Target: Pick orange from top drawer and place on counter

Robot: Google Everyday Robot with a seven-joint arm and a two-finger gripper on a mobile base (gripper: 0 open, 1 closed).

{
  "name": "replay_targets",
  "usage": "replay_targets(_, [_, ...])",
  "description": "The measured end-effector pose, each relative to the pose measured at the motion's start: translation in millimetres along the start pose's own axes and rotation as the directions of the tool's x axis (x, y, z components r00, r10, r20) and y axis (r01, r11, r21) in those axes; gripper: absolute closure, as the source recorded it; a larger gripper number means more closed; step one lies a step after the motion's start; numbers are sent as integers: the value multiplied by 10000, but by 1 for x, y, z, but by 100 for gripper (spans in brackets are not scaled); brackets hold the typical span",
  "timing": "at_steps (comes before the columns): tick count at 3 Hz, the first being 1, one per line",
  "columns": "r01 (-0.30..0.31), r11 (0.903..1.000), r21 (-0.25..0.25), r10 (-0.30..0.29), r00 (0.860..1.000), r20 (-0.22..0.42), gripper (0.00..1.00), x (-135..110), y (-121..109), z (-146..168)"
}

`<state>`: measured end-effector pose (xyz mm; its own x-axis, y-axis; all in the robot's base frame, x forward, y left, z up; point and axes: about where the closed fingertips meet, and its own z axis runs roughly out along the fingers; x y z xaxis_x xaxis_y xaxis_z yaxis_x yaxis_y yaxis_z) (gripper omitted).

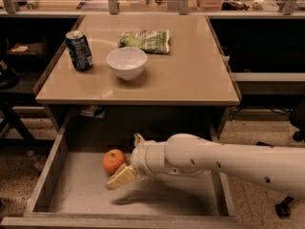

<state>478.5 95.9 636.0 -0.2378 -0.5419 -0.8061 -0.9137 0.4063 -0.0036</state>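
**gripper claw (pixel 123 161) unclenched at the fruit, low in the drawer, nothing held yet**

- counter (pixel 190 75): above and behind the claw, well apart from it. The near right stretch is bare. Judged the likely set-down spot, since it lies closest to the claw's way up and out.
- top drawer (pixel 81 194): pulled fully out, so its floor is exposed from above. The claw sits inside it, just over the floor, between the side walls.
- arm (pixel 228 161): comes in from the right, over the drawer's right wall, nearly level. This low approach keeps it under the counter edge.
- green bag (pixel 144 40), white bowl (pixel 126 62) and can (pixel 79 50): all up on the counter, above the claw and far from it. The can is furthest left. They play no part in the grasp but crowd the left half.
- orange (pixel 112 160): on the drawer floor, just left of the wrist, at the mouth of the spread claw. The lower finger (pixel 121 177) runs beneath and beside it, apparently touching.
- Judgement: step in hand is closing on the fruit. Round and free to roll, so a squeeze off-centre could push it left.
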Motion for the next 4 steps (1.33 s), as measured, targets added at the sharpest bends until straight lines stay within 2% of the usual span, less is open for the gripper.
replay_targets(1, [-299,9992,-247,309,9986,438,0,-7,18,6])
replay_targets(2, [-297,9992,-255,308,9985,444,0,-7,18,7])
replay_targets(3, [-443,9970,-630,491,9958,774,0,-1,26,33])
replay_targets(4, [-448,9966,-694,507,9950,855,1,0,26,40])
